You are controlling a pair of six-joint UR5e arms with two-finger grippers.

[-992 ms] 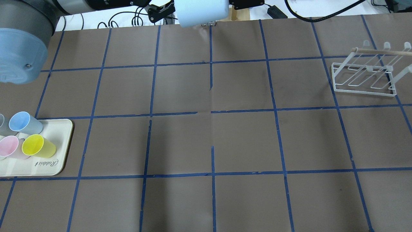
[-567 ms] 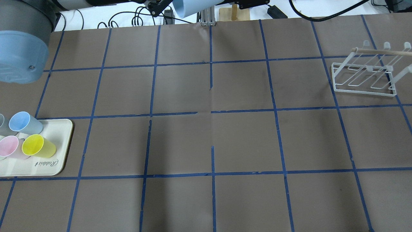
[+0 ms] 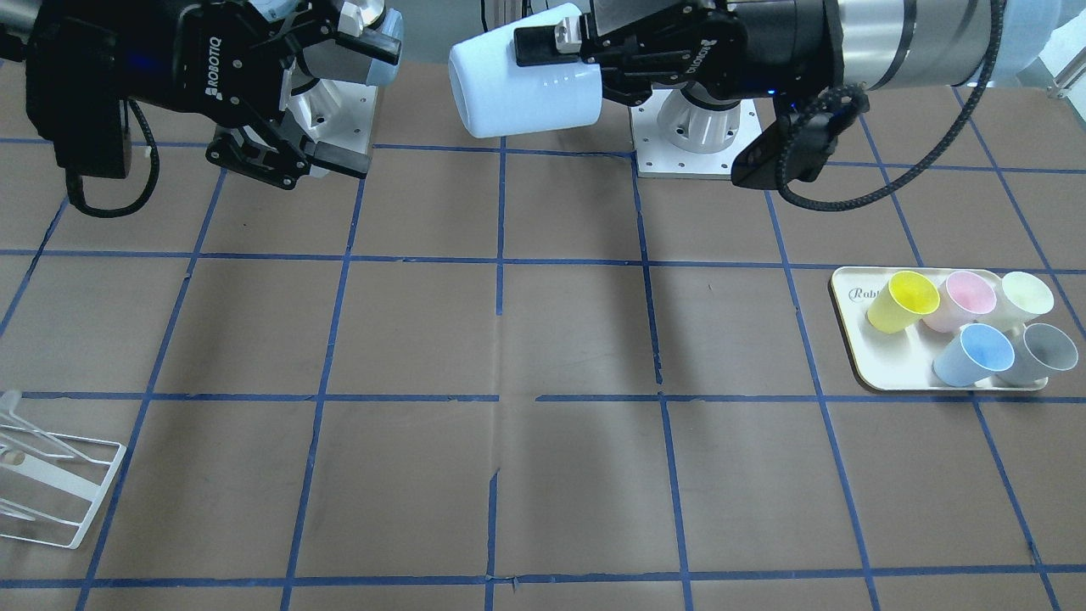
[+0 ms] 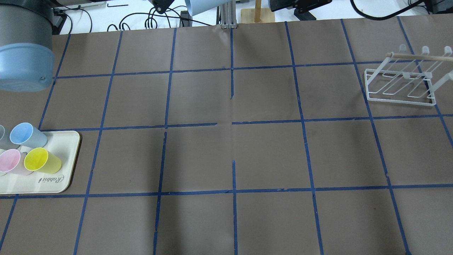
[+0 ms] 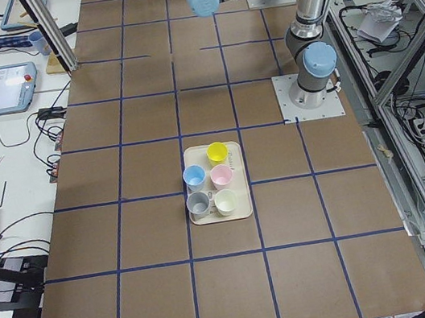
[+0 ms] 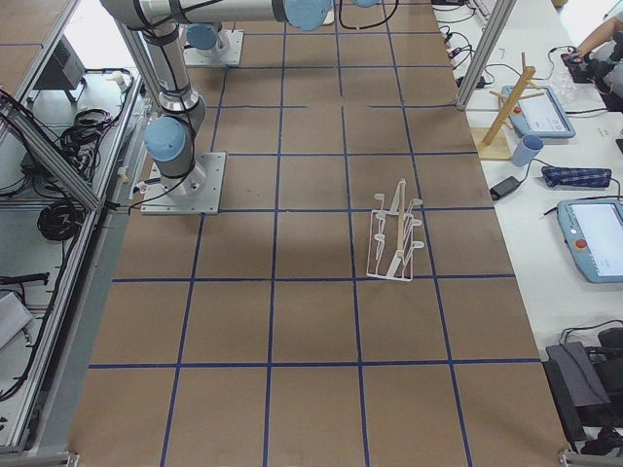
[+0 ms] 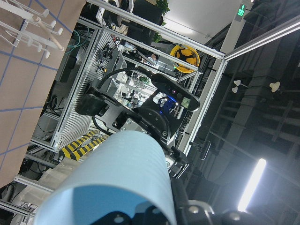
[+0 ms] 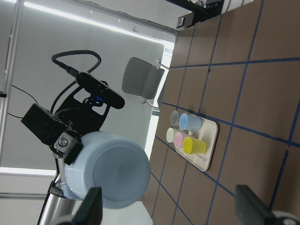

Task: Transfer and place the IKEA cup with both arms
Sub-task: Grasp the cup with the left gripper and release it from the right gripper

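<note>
The pale-blue IKEA cup (image 3: 522, 89) hangs on its side high above the table's middle. My left gripper (image 3: 577, 76) is shut on its mouth end. The cup's base points at my right gripper (image 3: 361, 102), which is open and empty a short gap away. The right wrist view shows the cup's base (image 8: 110, 176) ahead of the spread fingertips (image 8: 91, 211). The cup fills the lower part of the left wrist view (image 7: 112, 183). The overhead view shows the cup (image 4: 201, 7) at the top edge. Its pale-blue twin (image 3: 976, 356) stands on the tray (image 3: 857, 356).
The cream tray (image 4: 67, 166) at the table's left holds the yellow cup (image 4: 42, 161), a pink cup (image 4: 10, 161), a grey cup (image 3: 1044, 352), a pale green one and the blue twin (image 4: 26, 134). A white wire rack (image 4: 403, 81) stands at the far right.
The cup in my left gripper has shifted left and toward the overhead view's top edge. My right gripper has shifted right, so the gap between them is wider.
</note>
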